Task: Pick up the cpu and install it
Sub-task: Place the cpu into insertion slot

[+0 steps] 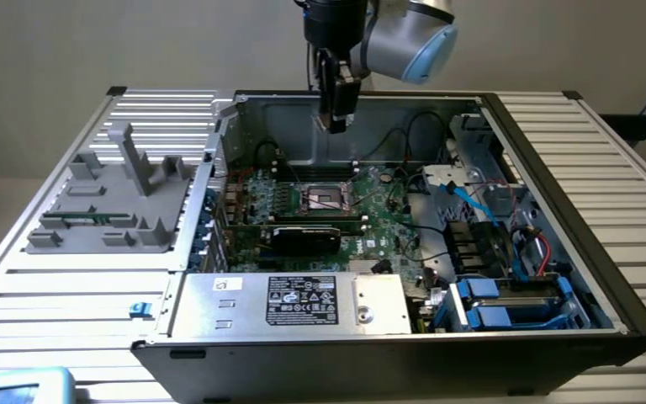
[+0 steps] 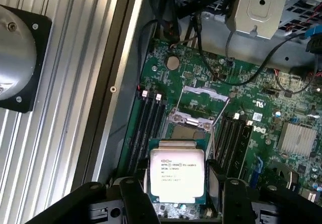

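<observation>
The wrist view shows fingers (image 2: 136, 203) clamping the cpu (image 2: 177, 171).

The cpu (image 2: 177, 172) has a silvery-grey top printed with small dark lettering and a thin tan-green rim. The gripper (image 2: 181, 191) is black, and the arm joint (image 1: 413, 38) is pale blue-grey. The motherboard (image 2: 261, 98) is green, dotted with small silver parts, with black memory slots (image 2: 148, 128). The computer case (image 1: 413, 362) is black outside; its power supply (image 1: 289, 300) is silver with a black label. On the left, the tray (image 1: 110, 206) is plain grey, on a table (image 1: 65, 295) ribbed in pale silver slats. The drive clips (image 1: 491, 303) at the near right are blue.
</observation>
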